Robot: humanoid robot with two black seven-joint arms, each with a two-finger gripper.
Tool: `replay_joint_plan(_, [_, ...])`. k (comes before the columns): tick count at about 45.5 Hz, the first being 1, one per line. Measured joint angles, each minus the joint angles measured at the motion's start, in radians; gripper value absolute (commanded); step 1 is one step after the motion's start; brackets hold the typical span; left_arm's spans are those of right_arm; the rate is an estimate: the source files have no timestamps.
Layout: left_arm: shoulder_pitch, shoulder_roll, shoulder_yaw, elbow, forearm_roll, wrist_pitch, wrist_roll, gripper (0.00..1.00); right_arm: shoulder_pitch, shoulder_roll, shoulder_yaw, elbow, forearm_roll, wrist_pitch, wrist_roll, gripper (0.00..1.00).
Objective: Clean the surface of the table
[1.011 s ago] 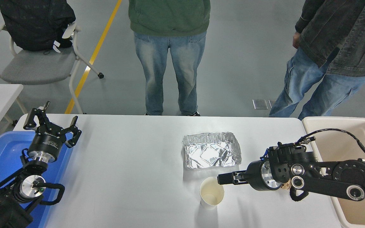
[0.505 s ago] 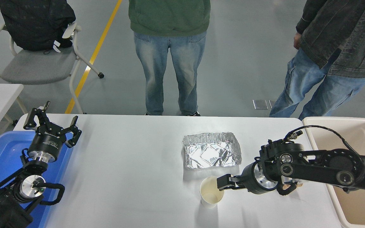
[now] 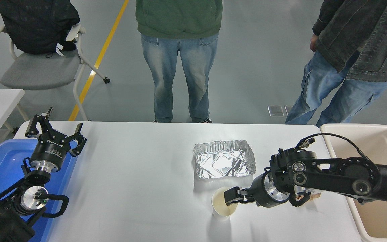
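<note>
Filling most of the view: the table surface (image 3: 139, 174), white, smooth and matte, rectangular with rounded corners, long axis left to right. Near its right middle, a crinkled shiny foil tray (image 3: 224, 163), long side also left to right. Just in front of the tray, an upright cream paper cup (image 3: 223, 205). At the cup's right rim, the right gripper (image 3: 228, 198), reaching leftward; impossible to tell if closed on it. Parked at lower left over a blue bin (image 3: 2, 161), the left gripper (image 3: 55, 131), fingers spread wide.
</note>
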Motion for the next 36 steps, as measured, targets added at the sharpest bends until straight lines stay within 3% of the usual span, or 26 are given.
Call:
replay_joint_plan(14, [0.0,0.0,0.0,0.0,0.0,0.0,0.0,0.99,-0.048,0.021,0.018,-0.024,-0.079,0.002,0.039,0.98])
replay_joint_plan(27, [0.0,0.0,0.0,0.0,0.0,0.0,0.0,0.99,-0.08,0.036,0.035,-0.059,-0.133,-0.001,0.073,0.89])
replay_joint_plan(31, [0.0,0.0,0.0,0.0,0.0,0.0,0.0,0.99,-0.085,0.038,0.04,-0.065,-0.147,-0.002,0.08,0.81])
replay_joint_plan(36, [0.0,0.0,0.0,0.0,0.0,0.0,0.0,0.99,-0.088,0.04,0.042,-0.069,-0.166,-0.002,0.091,0.59])
